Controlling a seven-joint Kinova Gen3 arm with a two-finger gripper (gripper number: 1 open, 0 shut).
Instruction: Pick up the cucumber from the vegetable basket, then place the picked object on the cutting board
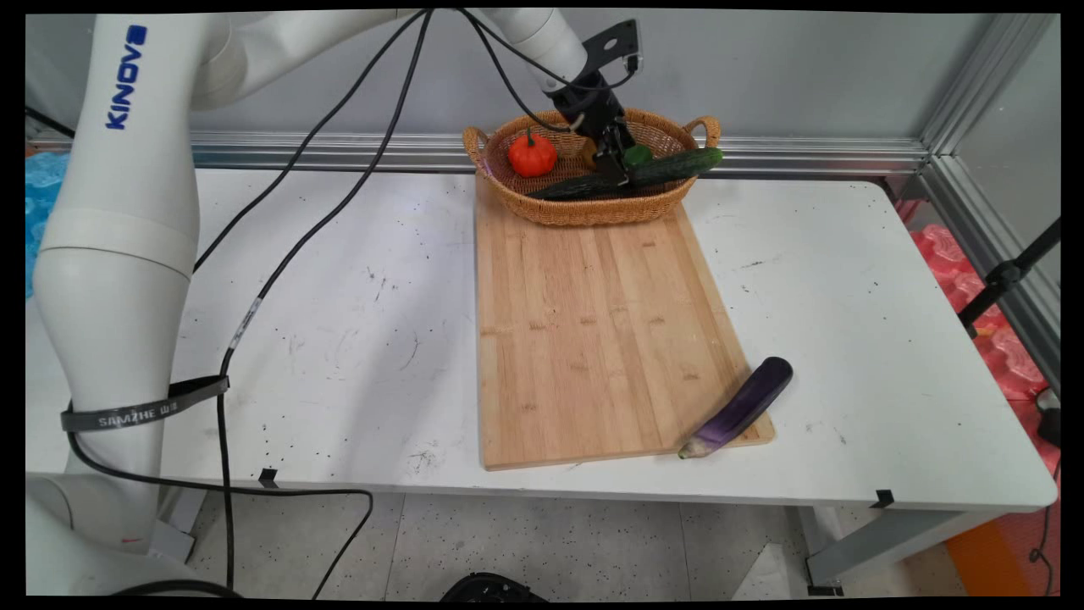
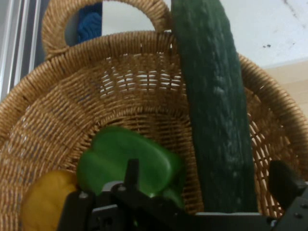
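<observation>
One eggplant (image 1: 739, 408) lies nearest me, purple, slanted across the near right corner of the bamboo cutting board (image 1: 593, 339), its dark end hanging over the white table (image 1: 889, 339). I see the board running lengthwise away from me, bare along its middle. On its far end sits a wicker basket (image 1: 508, 182) with a loop handle at each end. Inside the basket, at the left, is a small orange pumpkin (image 1: 532, 154). The gripper (image 1: 616, 165) reaches down into the basket's middle, fingers spread either side of a long dark cucumber (image 2: 216, 120) whose far tip rests on the rim and sticks out past it. Just beside the cucumber, my hand view shows a green pepper (image 2: 130, 161) and, next to that, a yellow vegetable (image 2: 45, 195) I cannot identify.
</observation>
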